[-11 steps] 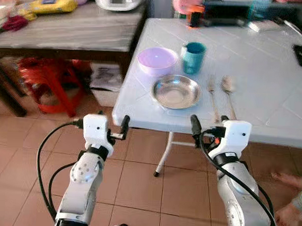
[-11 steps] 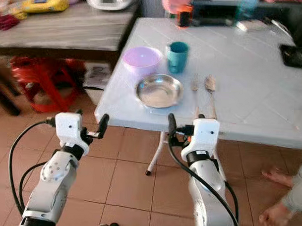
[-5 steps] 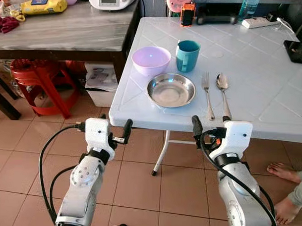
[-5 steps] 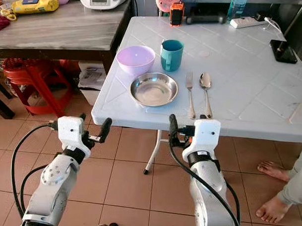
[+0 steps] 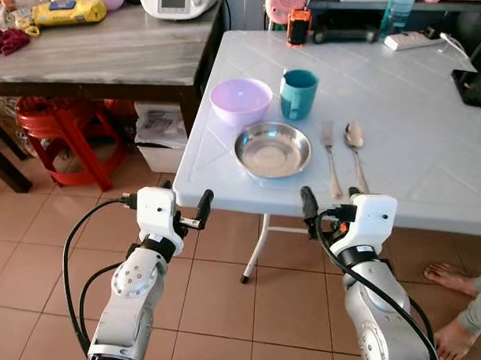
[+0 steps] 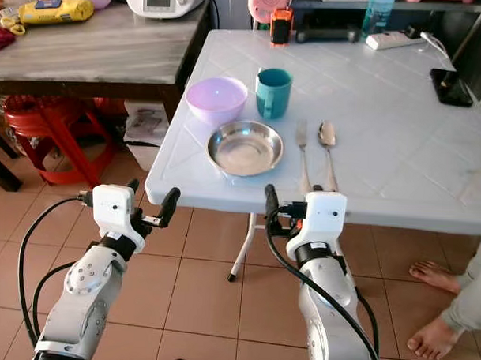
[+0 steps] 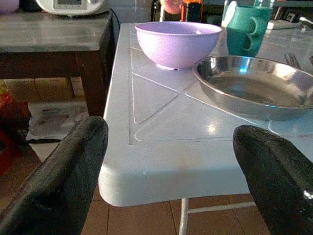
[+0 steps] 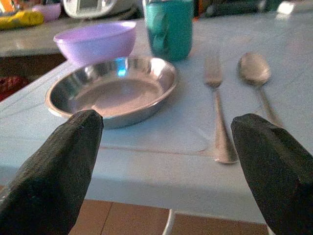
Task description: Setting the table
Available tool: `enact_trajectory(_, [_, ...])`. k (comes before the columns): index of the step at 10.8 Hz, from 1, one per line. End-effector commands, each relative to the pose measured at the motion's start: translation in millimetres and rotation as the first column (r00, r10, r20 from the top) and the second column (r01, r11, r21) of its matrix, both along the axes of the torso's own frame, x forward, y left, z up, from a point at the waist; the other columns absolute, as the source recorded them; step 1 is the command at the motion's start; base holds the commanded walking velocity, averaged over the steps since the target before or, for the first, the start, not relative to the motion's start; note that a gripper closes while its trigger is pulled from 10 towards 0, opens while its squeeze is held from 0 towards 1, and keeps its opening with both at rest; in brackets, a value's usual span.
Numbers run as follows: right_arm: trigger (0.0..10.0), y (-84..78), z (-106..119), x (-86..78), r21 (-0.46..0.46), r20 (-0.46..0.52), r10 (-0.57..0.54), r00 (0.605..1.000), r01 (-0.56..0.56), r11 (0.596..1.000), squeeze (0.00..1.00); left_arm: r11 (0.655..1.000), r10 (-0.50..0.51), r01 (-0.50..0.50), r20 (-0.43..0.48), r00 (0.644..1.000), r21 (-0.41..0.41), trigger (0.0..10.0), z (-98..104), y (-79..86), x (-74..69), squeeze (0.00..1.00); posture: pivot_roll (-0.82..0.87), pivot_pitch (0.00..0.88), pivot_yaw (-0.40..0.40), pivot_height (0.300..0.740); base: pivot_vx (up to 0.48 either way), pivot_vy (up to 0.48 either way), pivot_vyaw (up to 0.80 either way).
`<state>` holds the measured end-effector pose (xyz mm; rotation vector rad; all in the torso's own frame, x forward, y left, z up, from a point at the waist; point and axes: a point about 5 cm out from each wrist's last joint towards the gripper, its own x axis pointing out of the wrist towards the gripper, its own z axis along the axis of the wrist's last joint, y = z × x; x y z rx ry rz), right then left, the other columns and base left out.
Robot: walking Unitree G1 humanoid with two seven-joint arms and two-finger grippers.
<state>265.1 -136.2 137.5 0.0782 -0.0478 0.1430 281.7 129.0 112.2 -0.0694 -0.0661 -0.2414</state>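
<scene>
Hovering just off the table (image 5: 432, 116) edge near the steel plate (image 5: 273, 149), left gripper (image 5: 184, 207) and right gripper (image 5: 328, 200) are spread, empty; the plate looks light, stiff and slippery, best pinched at its rim.

White table (image 5: 431, 155) carries bowl (image 5: 241, 99), mug (image 5: 298, 93), plate (image 5: 273, 149), fork (image 5: 330, 158), spoon (image 5: 354, 152).

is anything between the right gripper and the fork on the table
Nothing visible blocks it. The right gripper hangs open just off the white table edge, and the fork lies straight ahead, the spoon beside it.

Steel plate (image 5: 273, 149) beside fork (image 5: 331, 156), spoon (image 5: 354, 148).
</scene>
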Motion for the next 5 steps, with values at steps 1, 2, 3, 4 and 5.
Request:
enact_trajectory(1, [10.0, 5.1, 2.1, -1.1, 0.015, 0.002, 0.022, 1.000, -0.022, 1.000, 0.00, 1.000, -0.002, 0.001, 0.004, 1.000, 0.008, 10.0, 1.3, 3.5, -0.7, 0.00, -0.03, 0.124, 0.073, 0.740, 0.270, 0.000, 0.00])
enact_trajectory(2, [10.0, 6.6, 1.5, -1.4, 0.042, -0.004, 0.033, 0.999, -0.033, 0.999, 0.00, 1.000, -0.003, 0.003, 0.005, 1.000, 0.009, 10.0, 1.6, 3.5, -0.6, 0.00, -0.03, 0.124, 0.073, 0.740, 0.270, 0.000, 0.00])
enact_trajectory(3, [10.0, 6.7, 1.3, -1.7, 0.036, -0.006, 0.038, 0.999, -0.038, 0.999, 0.00, 1.000, -0.004, 0.004, 0.004, 1.000, 0.009, 10.0, 1.5, 3.5, -0.8, 0.00, -0.03, 0.123, 0.076, 0.740, 0.270, 0.000, 0.00])
enact_trajectory(4, [10.0, 7.2, 0.8, -1.6, 0.024, -0.012, 0.040, 0.999, -0.040, 0.999, 0.00, 1.000, -0.006, 0.006, 0.003, 1.000, 0.010, 10.0, 1.6, 3.1, -1.0, 0.00, -0.03, 0.124, 0.075, 0.740, 0.266, 0.000, 0.00])
enact_trajectory(5, [10.0, 9.1, 1.7, -1.8, 0.009, -0.004, 0.044, 0.999, -0.044, 0.999, 0.00, 1.000, -0.006, 0.006, 0.002, 1.000, 0.011, 10.0, 1.4, 3.3, -1.2, 0.00, -0.03, 0.125, 0.076, 0.740, 0.266, 0.000, 0.00])
